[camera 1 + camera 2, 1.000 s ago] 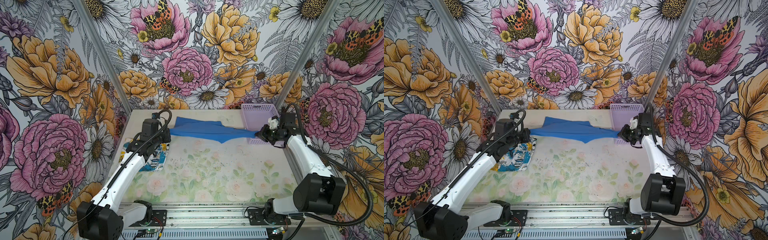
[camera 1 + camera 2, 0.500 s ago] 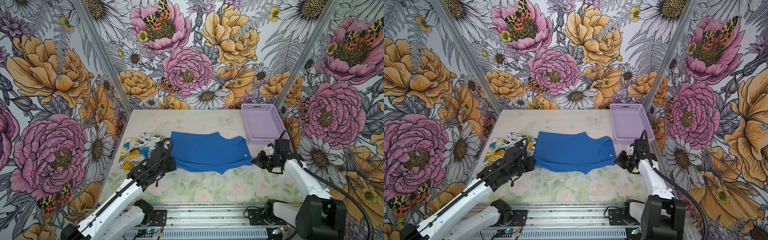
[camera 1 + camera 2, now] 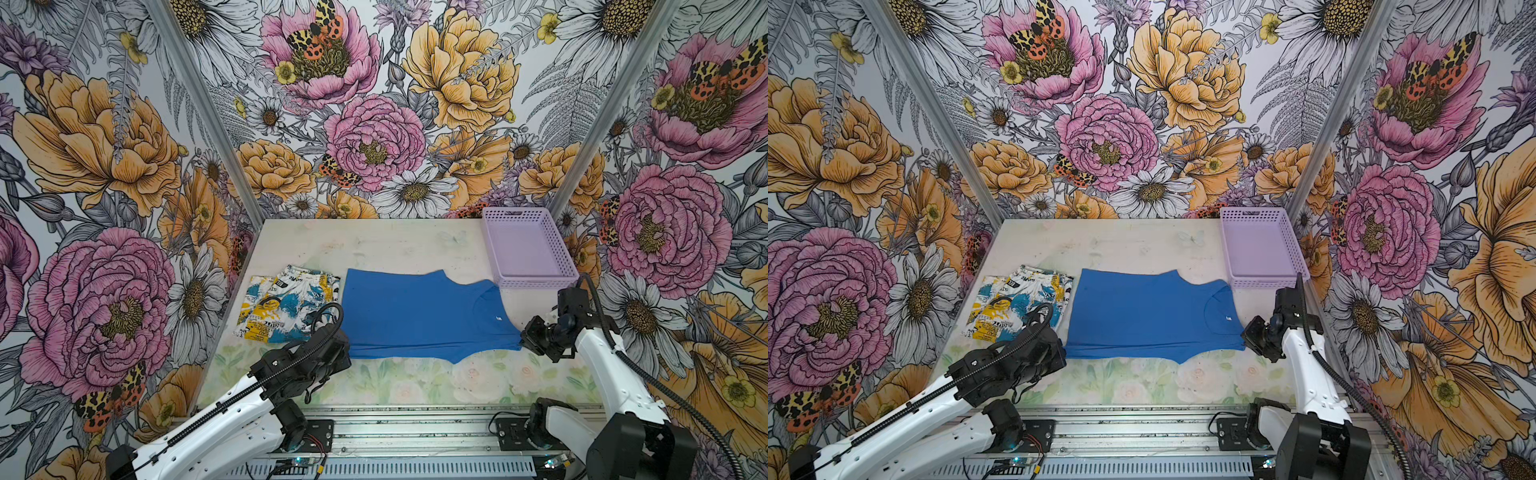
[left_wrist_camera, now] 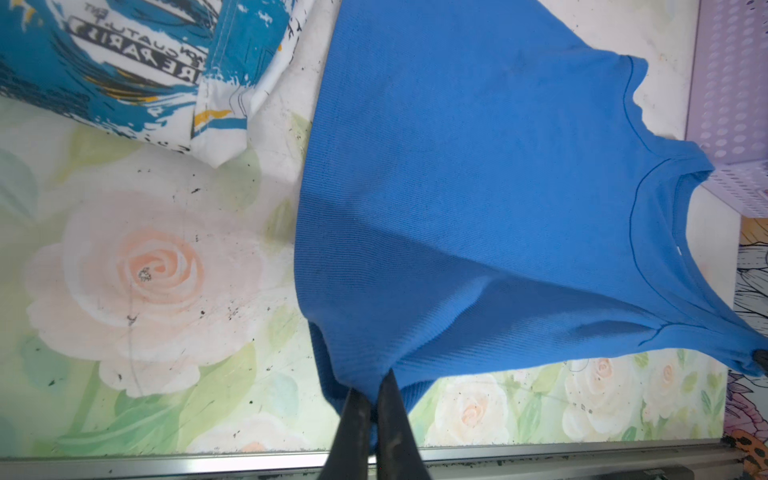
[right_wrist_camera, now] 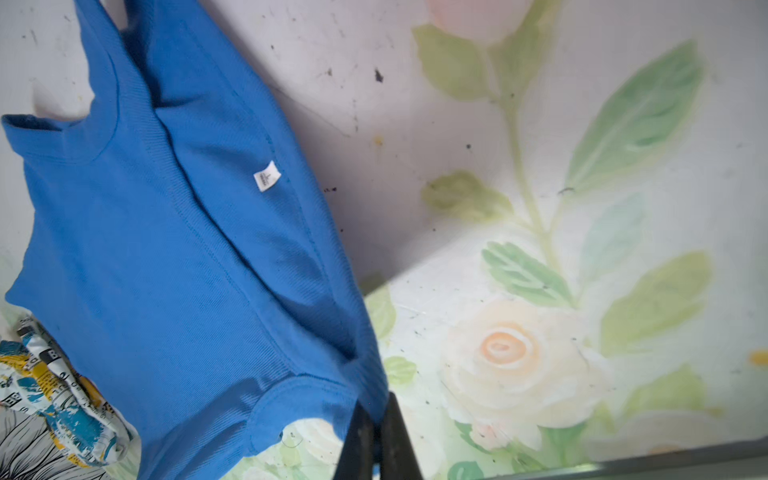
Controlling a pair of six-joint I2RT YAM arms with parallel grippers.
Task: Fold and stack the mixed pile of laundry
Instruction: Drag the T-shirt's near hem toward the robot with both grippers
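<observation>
Far left on the pale floral-print table (image 3: 374, 245), close to the wall, lies the folded white garment w/ black newspaper-style text & yellow and blue splashes (image 3: 286, 305), a flat, rough square. Its near right corner is hidden behind the left arm (image 3: 291, 365) and its looping black cable. Both wrist views cut the garment off at the frame edge.

Just beside it, w/ a thin strip of table btwn them, the plain royal blue T-shirt (image 3: 419, 316) is spread mid-table, collar toward the right. The left gripper (image 4: 372, 390) is pinched on the shirt's near left corner, fingers narrow w/ cloth bunched btwn the tips. From above, those tips are buried under the arm's own black wrist, so only the wrist cam shows the hold.

The near hem runs taut across to the right gripper (image 5: 374, 409), likewise clamped narrow on the near right corner, next to an armhole hem. That edge is held up off the table. A small white label (image 5: 267, 176) shows inside the collar.

Far right, in the back corner, sits the lavender perforated plastic basket (image 3: 536, 282). The shirt's far shoulder comes up to its near left corner; touching or just short, can't tell. The left wrist view catches only part of the basket.
</observation>
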